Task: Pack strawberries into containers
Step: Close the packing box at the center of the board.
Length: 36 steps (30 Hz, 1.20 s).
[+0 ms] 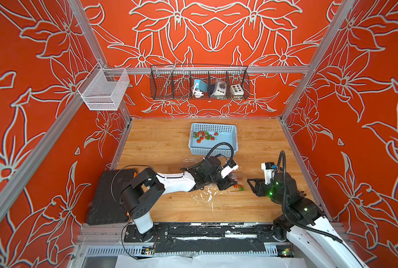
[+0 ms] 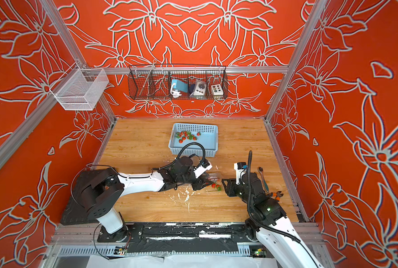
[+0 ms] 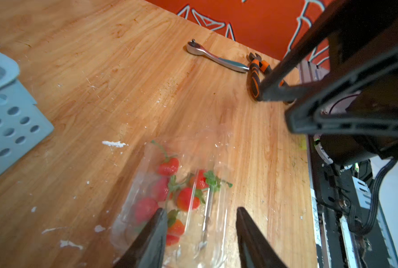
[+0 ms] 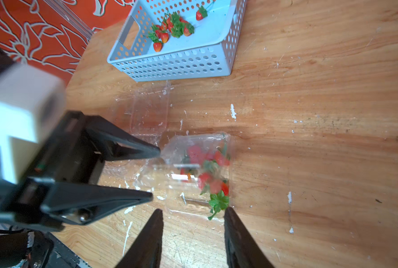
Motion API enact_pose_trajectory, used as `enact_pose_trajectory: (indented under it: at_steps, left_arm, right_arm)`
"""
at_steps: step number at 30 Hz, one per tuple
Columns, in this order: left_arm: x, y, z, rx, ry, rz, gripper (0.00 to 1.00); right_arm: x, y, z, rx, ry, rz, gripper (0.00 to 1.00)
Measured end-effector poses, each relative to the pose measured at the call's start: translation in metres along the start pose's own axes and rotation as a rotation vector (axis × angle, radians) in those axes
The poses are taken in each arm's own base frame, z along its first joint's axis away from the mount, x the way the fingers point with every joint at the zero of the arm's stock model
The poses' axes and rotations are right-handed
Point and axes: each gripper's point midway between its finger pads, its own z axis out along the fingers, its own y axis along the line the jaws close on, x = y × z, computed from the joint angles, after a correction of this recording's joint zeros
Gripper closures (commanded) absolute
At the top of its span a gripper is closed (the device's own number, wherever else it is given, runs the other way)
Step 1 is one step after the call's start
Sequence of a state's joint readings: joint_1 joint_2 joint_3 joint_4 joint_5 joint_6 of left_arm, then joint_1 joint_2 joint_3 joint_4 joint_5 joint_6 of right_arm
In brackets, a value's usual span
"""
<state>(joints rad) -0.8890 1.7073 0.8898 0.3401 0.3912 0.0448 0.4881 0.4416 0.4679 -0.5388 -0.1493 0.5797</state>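
**Top views.** On the wooden worktop (image 1: pixel 170 143), a perforated blue basket (image 1: pixel 213 151) at the far middle holds loose strawberries (image 1: pixel 203 135), gathered toward one end. Nearer the arms, a clamshell container (image 2: pixel 213 177) of clear plastic lies between the two grippers, with packed strawberries (image 1: pixel 238 186) inside. The left gripper (image 1: pixel 231 182) meets the container from its own side. The right gripper (image 1: pixel 251 186) stands just beside the opposite side, apart from it. In a top view, a ratchet wrench (image 2: pixel 263 178) and pliers (image 2: pixel 275 195) lie beyond the right arm, near the worktop's edge.

**Left wrist view.** The left gripper (image 3: pixel 200 210) is closed on the near end of the clamshell container (image 3: pixel 213 208), its fingers held apart by the plastic between them. About six packed strawberries (image 3: pixel 186 199) show through the plastic. The right gripper (image 3: pixel 277 110) hangs beyond, jaws parted, nothing between them.

**Right wrist view.** The right gripper (image 4: pixel 193 210) stands part open and empty, its tips just short of the container's edge. One fingertip (image 4: pixel 151 150) of the left gripper touches the container's lid. Container and berries are blurred, so the lid's position cannot be told. An empty clamshell (image 4: pixel 149 109), open, lies between the container and the basket.
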Motion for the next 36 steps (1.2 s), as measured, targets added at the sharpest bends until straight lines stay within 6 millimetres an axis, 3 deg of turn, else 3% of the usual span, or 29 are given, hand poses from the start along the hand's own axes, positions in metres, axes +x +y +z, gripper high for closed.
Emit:
enact_pose_trajectory:
  at_steps: [7, 21, 27, 32, 36]
  left_arm:
    - [0.023, -0.010, 0.003, 0.001, 0.048, 0.000, 0.52]
    - [0.027, -0.013, 0.005, -0.020, 0.056, 0.016, 0.53]
    - [0.031, -0.013, 0.008, -0.032, 0.070, 0.029, 0.53]
    - [0.047, -0.013, 0.015, -0.047, 0.117, 0.040, 0.53]
    - [0.044, -0.013, 0.019, -0.056, 0.117, 0.057, 0.53]
  right_arm:
    - [-0.002, -0.001, -0.002, 0.003, -0.012, 0.041, 0.52]
    - [0.048, -0.032, 0.029, 0.052, 0.082, 0.158, 0.52]
    - [0.045, -0.030, 0.034, 0.021, 0.068, 0.189, 0.52]
    - [0.050, -0.032, 0.041, 0.014, 0.078, 0.213, 0.53]
    - [0.057, -0.036, 0.046, 0.022, 0.095, 0.223, 0.54]
